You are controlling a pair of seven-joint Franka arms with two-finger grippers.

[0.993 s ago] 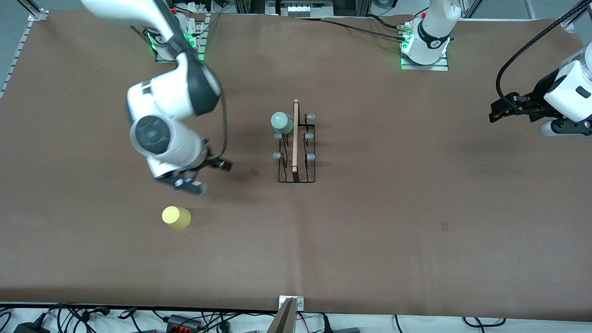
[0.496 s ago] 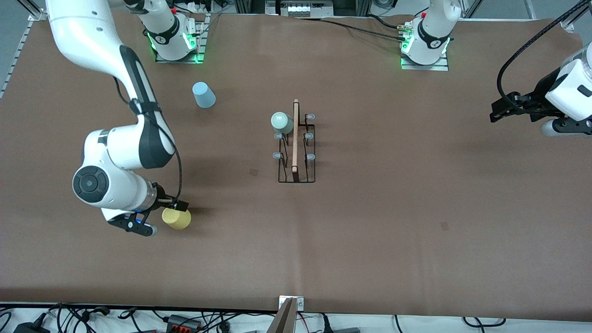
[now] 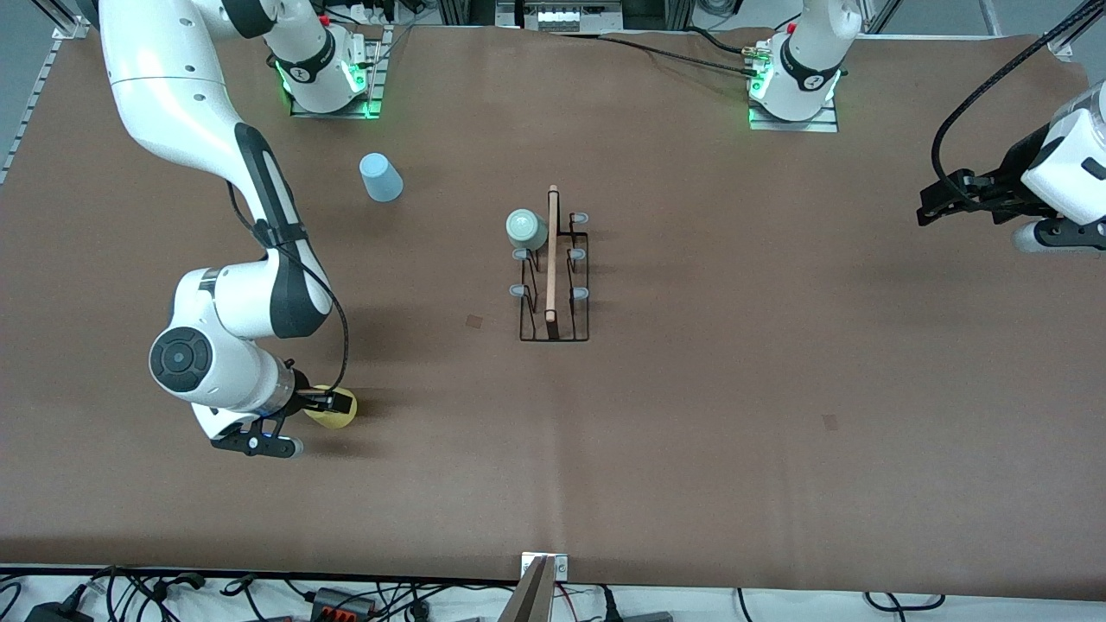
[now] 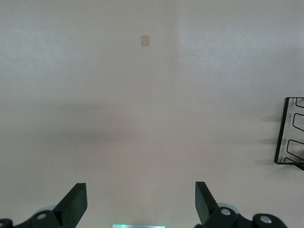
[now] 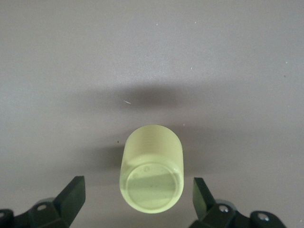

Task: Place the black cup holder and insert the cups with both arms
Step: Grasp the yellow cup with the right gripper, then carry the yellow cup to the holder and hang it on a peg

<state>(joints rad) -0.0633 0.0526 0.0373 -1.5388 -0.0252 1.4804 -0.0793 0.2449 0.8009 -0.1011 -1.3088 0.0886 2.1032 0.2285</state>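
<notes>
The black cup holder stands mid-table, with a pale mint green cup on one of its prongs at the end nearer the robots' bases. A yellow cup stands upside down toward the right arm's end, nearer the front camera. My right gripper is low over it and open; in the right wrist view the yellow cup sits between the spread fingers, untouched. A light blue cup stands upside down near the right arm's base. My left gripper waits open and empty at the left arm's end; its wrist view shows the holder's edge.
The arm bases stand along the table's edge farthest from the front camera. A metal bracket and cables lie at the edge nearest it. Small dark marks dot the brown table cover.
My right arm has swung toward the front camera and come down over the yellow cup, fingers either side of it. The light blue cup came into view. The left arm barely moved.
</notes>
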